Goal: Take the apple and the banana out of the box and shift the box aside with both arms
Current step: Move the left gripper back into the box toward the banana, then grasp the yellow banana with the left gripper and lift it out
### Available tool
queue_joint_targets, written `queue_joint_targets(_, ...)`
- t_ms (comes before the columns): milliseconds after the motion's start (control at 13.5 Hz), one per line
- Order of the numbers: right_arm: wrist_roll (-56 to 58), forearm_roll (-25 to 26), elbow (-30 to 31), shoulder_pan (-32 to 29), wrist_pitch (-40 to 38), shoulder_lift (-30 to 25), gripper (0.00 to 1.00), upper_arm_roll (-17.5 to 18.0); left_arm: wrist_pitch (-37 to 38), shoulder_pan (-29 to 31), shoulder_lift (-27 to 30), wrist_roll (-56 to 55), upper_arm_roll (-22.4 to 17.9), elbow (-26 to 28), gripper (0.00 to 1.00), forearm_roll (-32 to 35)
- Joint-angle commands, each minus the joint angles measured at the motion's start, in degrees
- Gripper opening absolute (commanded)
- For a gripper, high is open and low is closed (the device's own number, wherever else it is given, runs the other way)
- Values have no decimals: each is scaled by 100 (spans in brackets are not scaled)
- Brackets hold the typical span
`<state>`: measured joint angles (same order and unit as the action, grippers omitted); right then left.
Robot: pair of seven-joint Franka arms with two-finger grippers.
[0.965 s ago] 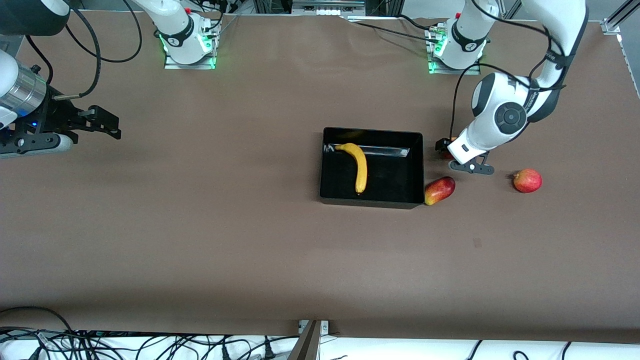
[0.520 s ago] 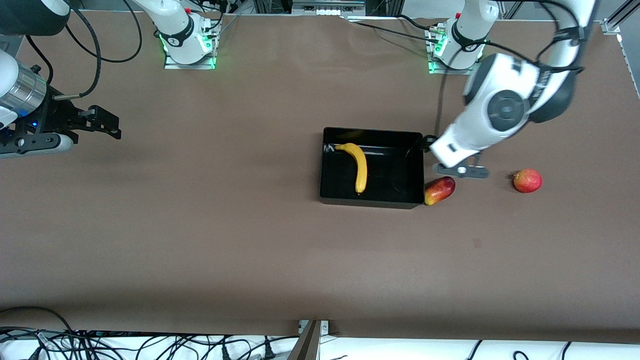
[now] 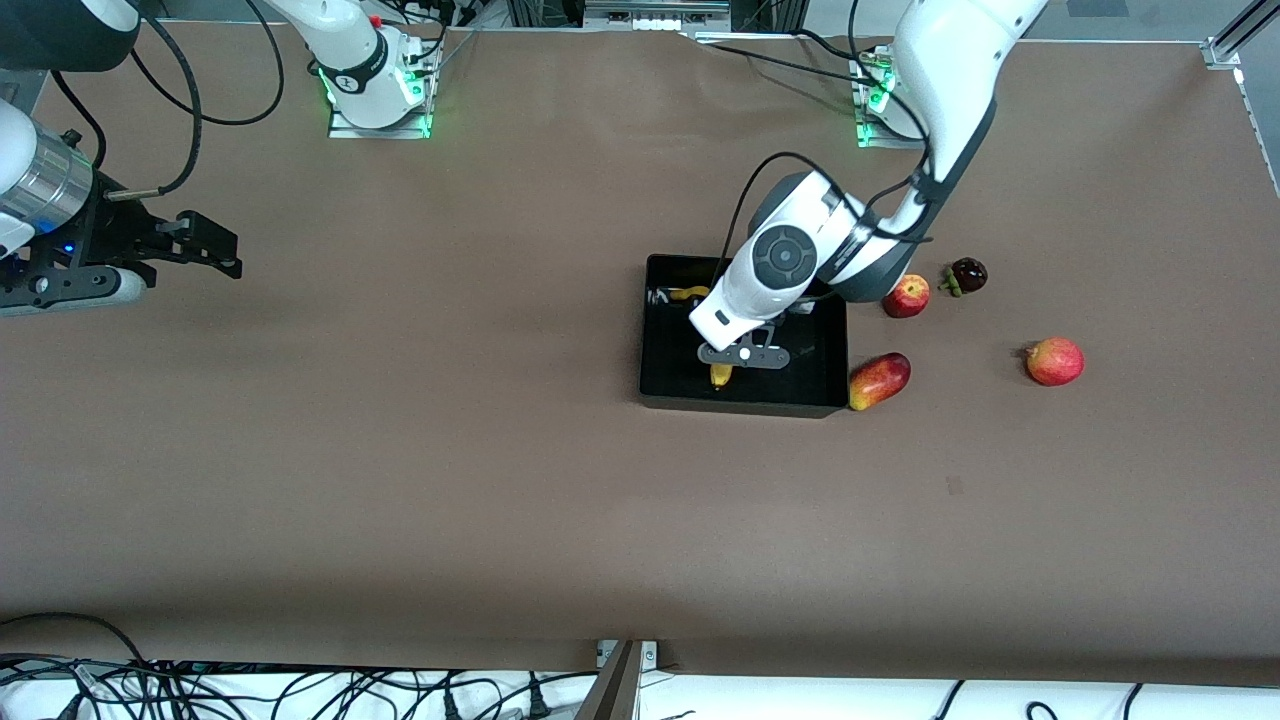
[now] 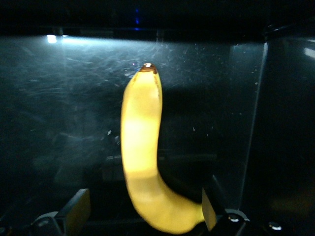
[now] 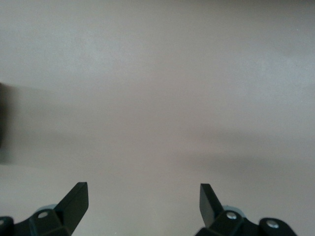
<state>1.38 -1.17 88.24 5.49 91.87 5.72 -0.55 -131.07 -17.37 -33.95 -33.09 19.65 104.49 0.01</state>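
The left hand has been swung from the apple, now set down at the box's three o'clock, over the banana, fingers apart; the right hand is kept waiting, fingers spread.

Clearance around box and fruit

Left gripper hangs above the box, fingers spread, the banana below them; box walls enclose it on all sides, top open. At the box's wall toward the left arm's end, the mango-like fruit touches the corner nearer the camera; the apple and a dark fruit lie near, a pinkish-red fruit well apart. Table toward the right arm's end lies bare; right gripper waits there, fingers apart, over bare table.
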Motion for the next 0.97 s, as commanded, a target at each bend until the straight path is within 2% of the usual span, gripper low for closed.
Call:
queue_joint_targets(0,-15,82,-44,-13,-2,-1,100,12,-400,-82,-287,-49,-41,-78,100,78)
queue_joint_targets(149,-15,82,-53,-4,6,-1,100,12,-831,-196,-515,-49,-49,-34,100,165)
queue_joint_targets(297,-15,90,-53,22,-2,-1,100,20,-921,-197,-631,-92,-67,-34,97,455)
queue_joint_targets(371,-15,82,-53,31,-2,-1,100,20,-912,-197,-639,-180,-67,-34,75,465)
queue_joint_targets(446,-15,82,-53,31,-2,-1,100,20,-921,-214,-648,-328,-67,-34,41,465)
queue_joint_targets(520,-15,82,-53,39,-2,-1,100,20,-912,-223,-648,-460,-58,-43,17,473)
queue_joint_targets(594,-6,82,-53,40,-2,-1,100,20,-894,-214,-622,-488,-58,-43,7,473)
queue_joint_targets(668,-6,82,-53,40,-2,-1,100,29,-868,-197,-596,-479,-58,-43,1,482)
queue_joint_targets(891,-6,82,-53,40,-11,-9,100,29,-440,-118,-237,-479,-58,-104,1,482)
